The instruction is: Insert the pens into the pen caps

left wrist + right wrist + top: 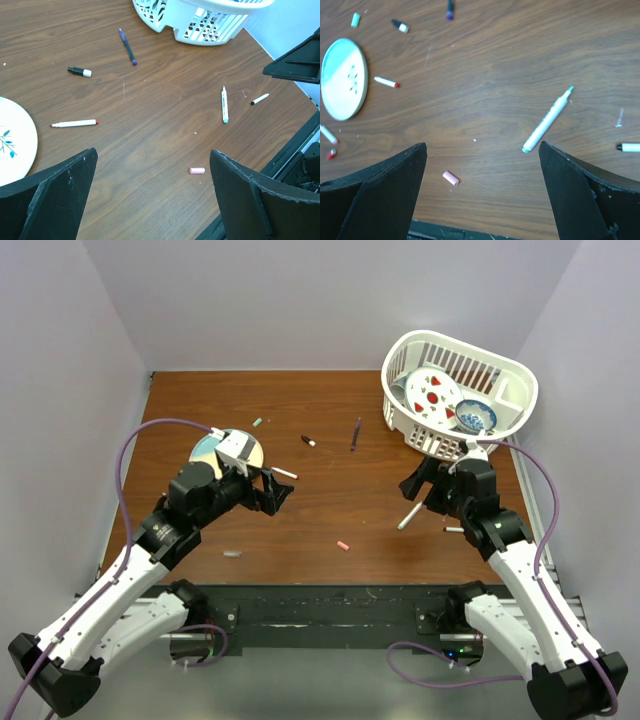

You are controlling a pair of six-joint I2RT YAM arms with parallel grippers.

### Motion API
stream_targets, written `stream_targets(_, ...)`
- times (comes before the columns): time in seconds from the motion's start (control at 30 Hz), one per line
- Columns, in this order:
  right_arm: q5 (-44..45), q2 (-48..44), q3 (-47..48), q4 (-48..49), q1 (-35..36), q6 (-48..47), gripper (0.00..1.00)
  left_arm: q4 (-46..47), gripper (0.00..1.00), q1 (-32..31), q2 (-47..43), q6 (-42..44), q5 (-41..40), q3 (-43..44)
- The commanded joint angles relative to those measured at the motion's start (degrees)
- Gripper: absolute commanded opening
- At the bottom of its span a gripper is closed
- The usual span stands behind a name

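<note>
While neither claw holds anything, target: the teal-tipped pen (547, 120), lying flat on the table (330, 500) just in front of the right gripper (482, 195).
Right claw: fingers spread wide, empty, hanging above the wood.
Left claw: the left gripper (155, 200) is likewise spread wide and empty, just right of the plate (205, 448).
Pen axis: diagonal, with one end near-left and the other far-right. The tapered tip seems to be the far-right end, though the top view is too small to confirm it.
Offset from claw: in the right wrist view the pen sits toward the right finger, not centred in the gap, and its axis is skewed to the fingers. I judge a small sideways shift and a wrist turn are needed before closing.
Nearer arm: the right, clearly; the left is well apart from this pen.
Matching cap: the teal cap (257, 423) lies far-left beyond the plate, well apart from the pen and nearer the left arm.
Other pieces: the pink cap (343, 544) lies near, between the arms. The red-tipped pen (75, 123) lies just beside the plate, close to the left claw.
</note>
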Motion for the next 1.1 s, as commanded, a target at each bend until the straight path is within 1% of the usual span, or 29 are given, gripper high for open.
stream_targets(0.0,9.24,-0.81,1.70,-3.68,-0.08,6.38,0.99,2.19,1.00,0.36,-0.24,-0.39,0.41,0.38)
stream_targets(0.17,18.13,0.85,1.88,-8.77,-0.08,12.01,0.98,1.58,1.00,0.36,0.11,-1.19,0.15,0.73)
stream_targets(0.23,21.29,2.44,1.88,-10.80,-0.08,16.32,0.96,1.40,1.00,0.36,0.11,-1.27,0.24,1.08)
stream_targets(0.3,21.83,5.69,1.79,-12.39,0.01,19.56,0.93,1.40,1.00,0.36,-0.06,-1.27,0.59,1.08)
stream_targets(0.33,20.62,6.83,1.36,-12.30,-0.08,20.02,0.93,1.40,1.00,0.36,-0.24,-1.27,0.76,0.82)
stream_targets(0.37,18.52,7.97,0.83,-10.21,-0.08,19.85,0.91,1.66,1.00,0.36,-0.50,-1.45,1.20,0.56)
stream_targets(0.4,16.23,10.07,0.13,-8.19,-0.08,17.93,0.90,2.10,1.00,0.36,-0.59,-1.53,1.47,0.38)
stream_targets(0.43,13.95,11.14,-1.71,-5.91,-0.08,16.87,0.86,2.10,1.00,0.36,-0.59,-1.53,1.82,0.29)
stream_targets(0.47,11.40,12.19,-2.33,-2.93,0.01,16.16,0.85,2.10,1.00,0.36,-0.51,-1.53,2.08,0.29)
stream_targets(0.53,11.11,16.23,-2.43,-2.72,-0.08,16.24,0.84,1.93,1.00,0.36,-0.24,-1.53,2.26,0.38)
stream_targets(0.63,13.48,21.14,-1.20,-2.89,-0.08,17.82,0.83,2.02,1.00,0.36,-0.24,-1.71,2.96,0.38)
stream_targets(0.77,13.05,25.73,0.12,-1.06,0.01,18.79,0.68,2.28,1.00,0.36,-0.07,-1.80,4.10,0.29)
stream_targets(0.87,10.85,28.45,0.21,1.40,0.01,18.35,0.63,2.19,1.00,0.36,-0.33,-1.71,4.11,0.38)
stream_targets(1.0,10.06,31.71,0.65,1.85,0.10,17.65,0.50,2.46,1.00,0.36,-0.94,-1.80,3.84,0.03)
stream_targets(1.07,9.36,33.20,0.56,2.72,0.10,17.21,0.49,2.54,1.00,0.36,-0.94,-1.97,4.10,0.11)
